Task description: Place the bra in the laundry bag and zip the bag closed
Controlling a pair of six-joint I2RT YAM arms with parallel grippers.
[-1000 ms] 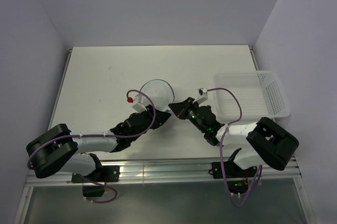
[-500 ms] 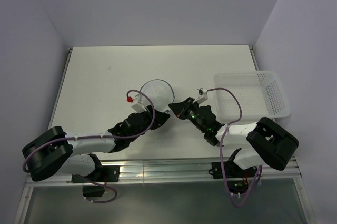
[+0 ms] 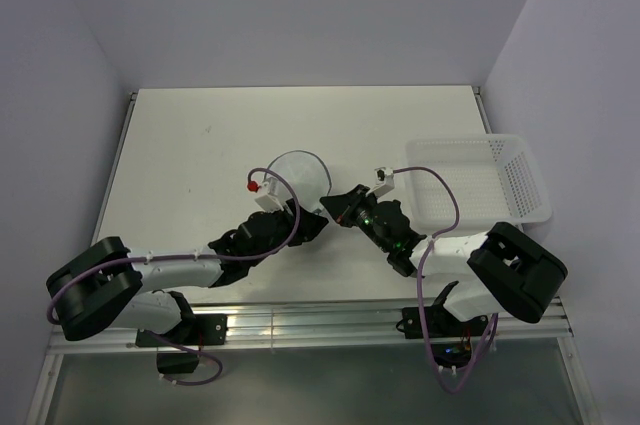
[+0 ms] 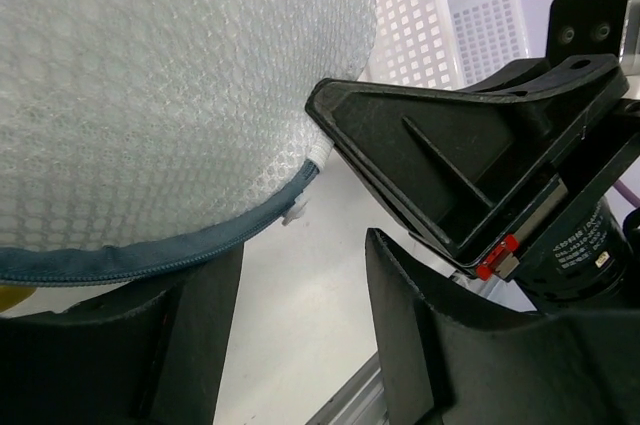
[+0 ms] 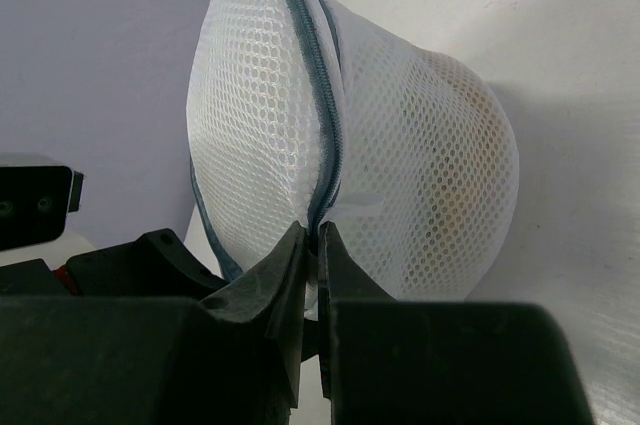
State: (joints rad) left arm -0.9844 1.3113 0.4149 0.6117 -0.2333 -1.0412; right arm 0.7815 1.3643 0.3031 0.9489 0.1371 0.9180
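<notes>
Jaws of the left gripper (image 4: 300, 275) stand apart, holding nothing; it has barely moved beside the laundry bag (image 5: 250, 115) since a second ago. Right gripper (image 5: 318, 245) pinches the zipper rim (image 5: 326, 125). Bag rests mid-table (image 3: 190, 135): domed white mesh, with a tan shape, possibly the bra (image 5: 455, 135), inside.

The laundry bag (image 3: 297, 175) was a small domed clamshell of translucent white mesh, edged by a blue-grey zipper (image 5: 328, 115). It sat near the middle of the table (image 3: 200, 135), with both halves drawn together along the visible seam. A tan form inside, probably the bra (image 5: 455, 135), showed through the mesh.
</notes>
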